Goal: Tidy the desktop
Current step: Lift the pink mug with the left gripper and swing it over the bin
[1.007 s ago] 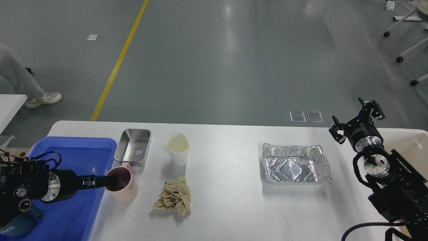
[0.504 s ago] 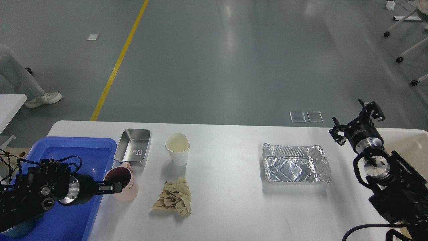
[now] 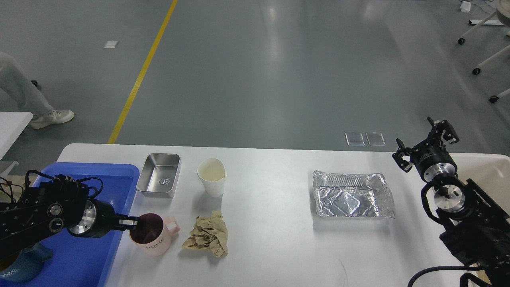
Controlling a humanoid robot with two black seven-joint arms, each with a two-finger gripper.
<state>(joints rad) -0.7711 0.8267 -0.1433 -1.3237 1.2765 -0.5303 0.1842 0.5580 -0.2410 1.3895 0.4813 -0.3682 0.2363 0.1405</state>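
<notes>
While the left gripper (image 3: 132, 222) pinches the far-left rim of the pink mug (image 3: 153, 238), close to the left edge of the desktop (image 3: 271, 239), most of the tidying looks undone. Closed on the rim, by the look of it, one finger inside and one outside, the mug upright with its handle turned to the right. Just beside the mug, over the left edge, the blue tray (image 3: 99, 175), holding a blue item at its near-left corner and otherwise mostly bare. Left on the white top: a steel tin (image 3: 158, 174) near the far-left corner, touching or nearly touching the tray; a paper cup (image 3: 211, 176) to its right; a crumpled brown napkin (image 3: 207, 234) toward the near edge, just beside the mug; a crushed foil container (image 3: 352, 194) right of centre. At the right edge, a cream bin (image 3: 486, 175), partly hidden by the right arm. Right gripper (image 3: 424, 139) raised over the far-right corner, fingers spread apart, holding nothing. Judged early in the job: one item possibly stowed, mug in hand, four more pieces waiting.
</notes>
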